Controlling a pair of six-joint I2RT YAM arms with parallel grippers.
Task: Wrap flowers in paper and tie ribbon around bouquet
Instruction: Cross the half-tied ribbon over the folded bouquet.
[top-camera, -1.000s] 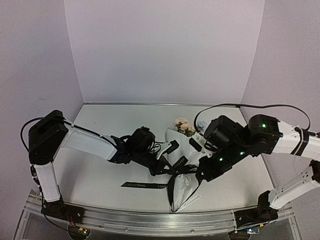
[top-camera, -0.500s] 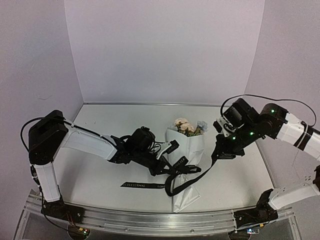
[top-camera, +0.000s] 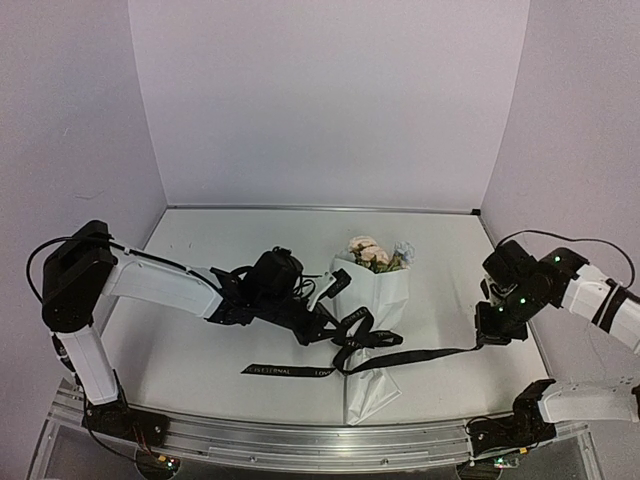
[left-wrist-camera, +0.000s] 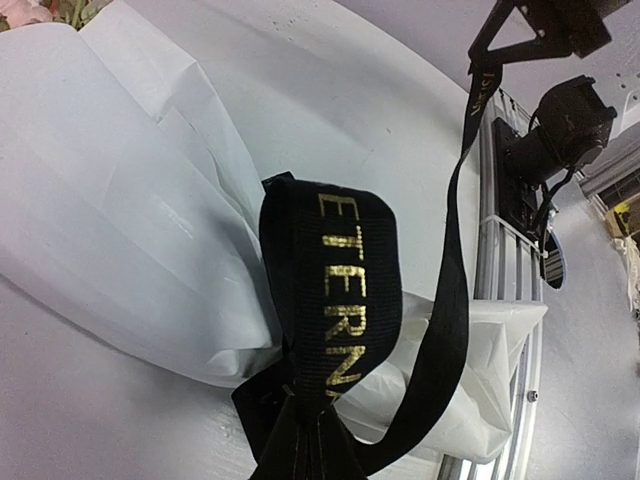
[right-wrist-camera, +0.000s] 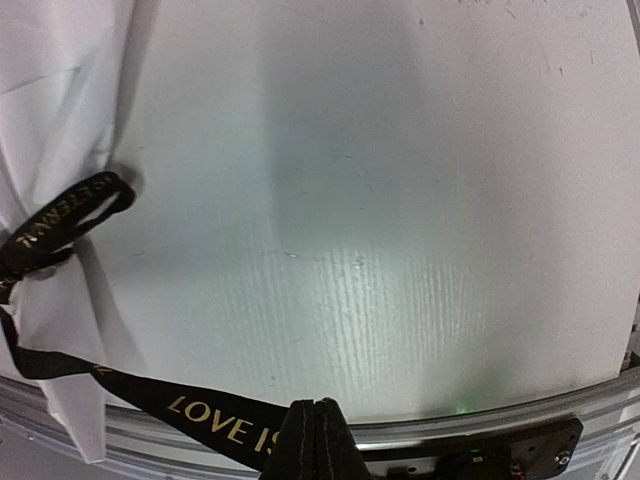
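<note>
top external: right pincer (top-camera: 486, 339), clamped on the ribbon (top-camera: 430, 353), lies right of the bouquet (top-camera: 378, 295); left pincer (top-camera: 330, 334), nipping its loop, sits just left

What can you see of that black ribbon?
The ribbon is narrow black woven fabric with gold lettering. It circles the white paper of the bouquet, forming a loop beside it. One strand runs nearly straight to the right tool, which pinches it; the left tool pinches the loop; a tail lies flat on the table.
</note>
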